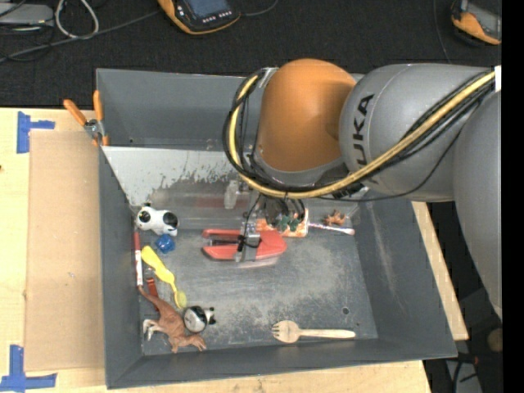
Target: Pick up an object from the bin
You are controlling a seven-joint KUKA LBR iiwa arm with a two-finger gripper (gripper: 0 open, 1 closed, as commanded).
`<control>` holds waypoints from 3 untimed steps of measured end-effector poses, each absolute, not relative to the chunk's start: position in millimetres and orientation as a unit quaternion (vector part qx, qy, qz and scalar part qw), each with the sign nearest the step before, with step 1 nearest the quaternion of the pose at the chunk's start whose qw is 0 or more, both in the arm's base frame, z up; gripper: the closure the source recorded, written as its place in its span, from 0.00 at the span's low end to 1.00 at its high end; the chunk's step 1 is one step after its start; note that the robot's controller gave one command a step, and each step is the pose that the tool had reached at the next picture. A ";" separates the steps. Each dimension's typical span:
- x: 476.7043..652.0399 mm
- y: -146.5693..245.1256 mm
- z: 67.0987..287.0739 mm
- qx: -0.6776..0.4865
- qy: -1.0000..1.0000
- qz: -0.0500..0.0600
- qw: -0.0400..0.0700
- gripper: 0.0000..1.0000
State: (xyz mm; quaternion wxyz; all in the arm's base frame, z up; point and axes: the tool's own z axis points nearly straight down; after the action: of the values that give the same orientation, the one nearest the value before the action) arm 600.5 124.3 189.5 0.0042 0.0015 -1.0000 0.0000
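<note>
Hovering low over a red plastic toy (270, 250) lying flat on the bin (327, 293) floor, centre of frame. My gripper (248, 241) is at its middle; spread or pressed together, I cannot tell. Judgement: light, rigid, smooth, probably slippery. Grip across its narrow width.

The grey arm (426, 137) comes in from the right of the camera view, its thick last link lying nearly level, with dark KUKA lettering near the wrist. An orange cover (303, 113), rounded like a dome, caps the wrist and faces up toward the camera. Black and yellow cables (239, 129) run along the link and loop round the cover's left side. Below the cover the gripper (248, 242) hangs down, dark and narrow, mostly hidden beneath the wrist.
</note>
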 end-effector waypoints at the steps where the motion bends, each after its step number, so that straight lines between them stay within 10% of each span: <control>1: 602.4 123.5 193.9 0.000 -1.000 0.000 0.000 0.00; 2: 604.9 68.3 107.9 0.014 -1.000 -0.001 -0.001 0.00; 3: 604.8 53.1 102.1 0.043 -0.999 -0.001 -0.001 0.00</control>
State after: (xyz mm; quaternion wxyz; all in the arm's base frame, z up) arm 604.8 53.1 102.1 -0.0011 0.0430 -0.9991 -0.0012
